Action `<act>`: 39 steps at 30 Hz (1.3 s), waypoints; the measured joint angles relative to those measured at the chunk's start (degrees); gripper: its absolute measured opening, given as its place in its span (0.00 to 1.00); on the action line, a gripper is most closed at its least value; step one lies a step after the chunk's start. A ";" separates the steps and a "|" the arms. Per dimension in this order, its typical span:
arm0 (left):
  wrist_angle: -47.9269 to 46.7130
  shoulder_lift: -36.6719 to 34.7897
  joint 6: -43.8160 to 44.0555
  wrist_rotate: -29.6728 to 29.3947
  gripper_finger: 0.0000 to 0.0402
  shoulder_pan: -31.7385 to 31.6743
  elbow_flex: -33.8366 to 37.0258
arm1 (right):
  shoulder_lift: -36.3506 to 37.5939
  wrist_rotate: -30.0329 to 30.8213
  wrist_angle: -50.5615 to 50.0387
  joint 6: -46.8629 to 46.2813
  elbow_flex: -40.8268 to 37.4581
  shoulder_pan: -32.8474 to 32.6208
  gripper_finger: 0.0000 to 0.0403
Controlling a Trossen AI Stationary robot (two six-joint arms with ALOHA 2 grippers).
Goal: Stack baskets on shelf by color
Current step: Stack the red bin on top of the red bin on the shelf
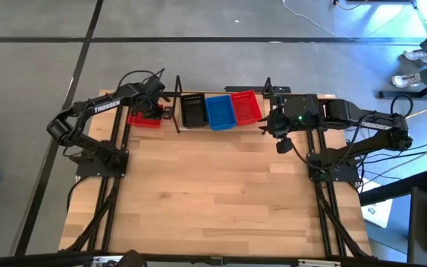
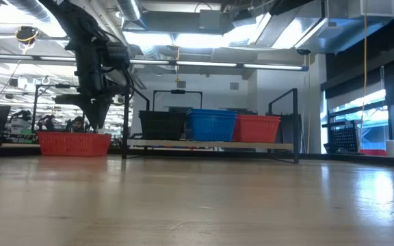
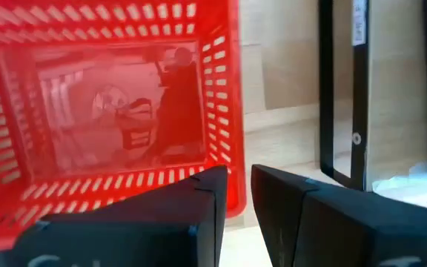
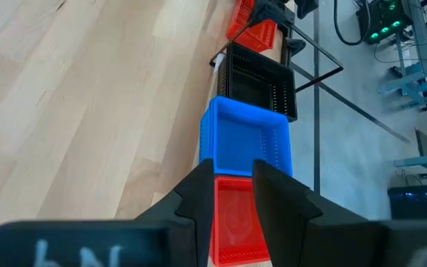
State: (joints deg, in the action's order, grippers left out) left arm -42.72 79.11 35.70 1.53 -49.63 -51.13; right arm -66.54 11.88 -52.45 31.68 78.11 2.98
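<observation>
We have the left end effector (image 3: 232, 194) right over the shelf-side wall of the loose red basket (image 1: 144, 119) on the counter (image 1: 213, 193), fingers a narrow gap apart, gripping nothing; shelf (image 1: 221, 127) sits beside it, right arm farther

Baskets: red basket (image 3: 110, 119), blue basket (image 4: 247, 141) perforated glossy plastic.
Table (image 1: 213, 193): pale wood planks, smooth satin sheen.
Shelf posts (image 3: 339, 89): thin black metal.
</observation>
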 joint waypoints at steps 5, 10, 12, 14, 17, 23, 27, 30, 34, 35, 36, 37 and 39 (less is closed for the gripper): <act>-0.58 -0.07 -9.07 2.76 0.14 0.02 0.00 | 0.00 0.00 0.00 0.00 0.00 0.00 0.24; -3.25 -0.11 -18.89 4.32 0.14 0.02 -0.01 | 0.00 -0.02 -0.02 0.00 0.00 -0.02 0.24; -3.79 -0.09 -19.92 4.32 0.14 0.04 -0.01 | 0.00 -0.02 -0.04 0.00 0.00 0.00 0.24; -4.47 -0.08 -19.82 3.91 0.14 0.02 -0.02 | 0.00 -0.02 -0.02 0.00 0.00 0.00 0.24; -4.43 -0.07 -20.02 3.64 0.14 0.02 -0.02 | 0.00 -0.02 -0.04 -0.03 0.00 0.00 0.24; -5.11 -0.04 -28.83 3.56 0.14 0.39 -0.02 | 0.00 -0.02 -0.04 0.00 0.02 -0.02 0.24; -5.20 -0.04 -31.40 2.22 0.14 1.01 -0.02 | 0.00 -0.04 -0.05 0.00 0.02 -0.02 0.24; -6.24 -0.04 -32.36 1.52 0.14 0.94 -0.02 | 0.00 -0.04 -0.07 0.00 0.02 0.00 0.24; -7.50 0.00 -33.35 0.91 0.14 0.95 -0.02 | 0.00 -0.04 -0.07 0.00 0.02 -0.02 0.24; -7.48 0.00 -33.36 0.93 0.14 0.96 -0.02 | 0.00 -0.04 -0.07 0.01 0.02 -0.02 0.24; -7.44 0.00 -33.45 0.90 0.14 0.94 -0.02 | 0.00 -0.04 -0.07 0.01 0.02 -0.01 0.24; -7.44 0.00 -33.66 0.78 0.14 0.94 -0.02 | 0.00 -0.05 -0.07 0.02 0.02 0.00 0.24; -7.45 0.00 -34.70 0.04 0.14 0.94 -0.02 | 0.00 -0.07 -0.07 0.02 0.02 -0.02 0.24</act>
State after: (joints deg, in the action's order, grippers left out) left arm -50.17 79.11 0.99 1.57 -48.69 -51.16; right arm -66.54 11.81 -52.51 31.70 78.13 2.96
